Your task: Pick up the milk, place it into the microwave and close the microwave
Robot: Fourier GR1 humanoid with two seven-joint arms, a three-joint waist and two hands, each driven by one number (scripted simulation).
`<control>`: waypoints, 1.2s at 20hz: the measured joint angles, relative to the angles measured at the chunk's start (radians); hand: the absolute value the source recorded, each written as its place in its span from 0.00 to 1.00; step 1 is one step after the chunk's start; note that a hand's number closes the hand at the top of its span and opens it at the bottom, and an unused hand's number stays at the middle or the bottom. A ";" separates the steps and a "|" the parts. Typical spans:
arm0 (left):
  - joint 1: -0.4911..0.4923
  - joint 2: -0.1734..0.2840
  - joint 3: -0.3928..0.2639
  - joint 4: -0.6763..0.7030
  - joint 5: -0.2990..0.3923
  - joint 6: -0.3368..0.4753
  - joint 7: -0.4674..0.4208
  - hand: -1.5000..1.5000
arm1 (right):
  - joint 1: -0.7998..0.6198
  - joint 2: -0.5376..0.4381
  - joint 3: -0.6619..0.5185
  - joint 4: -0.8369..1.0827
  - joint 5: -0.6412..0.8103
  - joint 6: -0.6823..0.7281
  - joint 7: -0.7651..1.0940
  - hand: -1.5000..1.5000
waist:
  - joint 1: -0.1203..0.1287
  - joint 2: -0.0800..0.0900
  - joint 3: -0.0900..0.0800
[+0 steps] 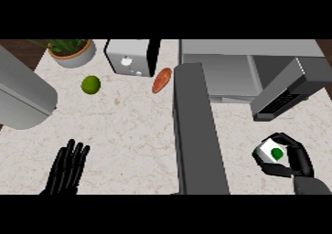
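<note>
Over marbled counter [128, 132], right hand [297, 160] grips green-leaf-labelled milk [273, 153].

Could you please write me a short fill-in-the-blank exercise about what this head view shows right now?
1. The milk carton is held in the robot's ____ hand.
2. The microwave has its door standing ____.
3. The round fruit below the potted plant is ____ in colour.
4. The left hand rests with its fingers ____.

Missing words: right; open; green; straight
</note>
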 measured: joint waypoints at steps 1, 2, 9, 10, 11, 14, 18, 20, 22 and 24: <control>0.003 0.001 0.000 -0.006 -0.002 0.002 0.003 0.00 | -0.007 0.014 -0.001 0.005 0.005 -0.026 -0.001 1.00 | -0.001 0.000 -0.001; -0.001 0.001 0.006 -0.002 0.001 -0.001 0.003 0.00 | -0.014 0.020 -0.005 0.015 0.006 -0.046 -0.002 1.00 | -0.001 0.000 -0.002; 0.003 0.021 0.056 0.032 0.037 -0.045 -0.027 0.00 | -0.080 0.104 -0.043 0.031 -0.031 -0.116 0.008 1.00 | -0.006 0.002 0.000; -0.008 0.022 0.064 0.038 0.042 -0.049 -0.023 0.00 | -0.086 0.116 -0.042 0.032 -0.033 -0.115 0.006 1.00 | -0.007 0.002 0.000; -0.002 0.025 0.066 0.029 0.046 -0.051 -0.017 0.00 | -0.090 0.125 -0.044 0.033 -0.039 -0.111 0.002 1.00 | -0.007 0.002 0.001; 0.010 0.030 0.077 0.014 0.050 -0.054 -0.008 0.00 | -0.099 0.163 -0.040 0.015 -0.052 -0.103 0.001 1.00 | -0.010 0.001 0.003; 0.007 0.035 0.111 0.038 0.069 -0.079 -0.018 0.00 | -0.082 0.221 -0.005 -0.070 -0.060 -0.097 0.019 1.00 | -0.019 -0.001 0.004; 0.014 0.037 0.118 0.035 0.076 -0.089 -0.014 0.00 | -0.074 0.245 0.021 -0.115 -0.076 -0.104 0.032 1.00 | -0.020 -0.002 0.004; 0.027 0.036 0.129 0.038 0.084 -0.103 -0.023 0.00 | -0.060 0.260 0.042 -0.172 -0.089 -0.110 0.053 1.00 | -0.021 -0.003 0.004; 0.032 0.029 0.132 0.060 0.078 -0.115 -0.044 0.00 | -0.055 0.269 0.068 -0.219 -0.101 -0.139 0.075 1.00 | -0.021 -0.003 0.004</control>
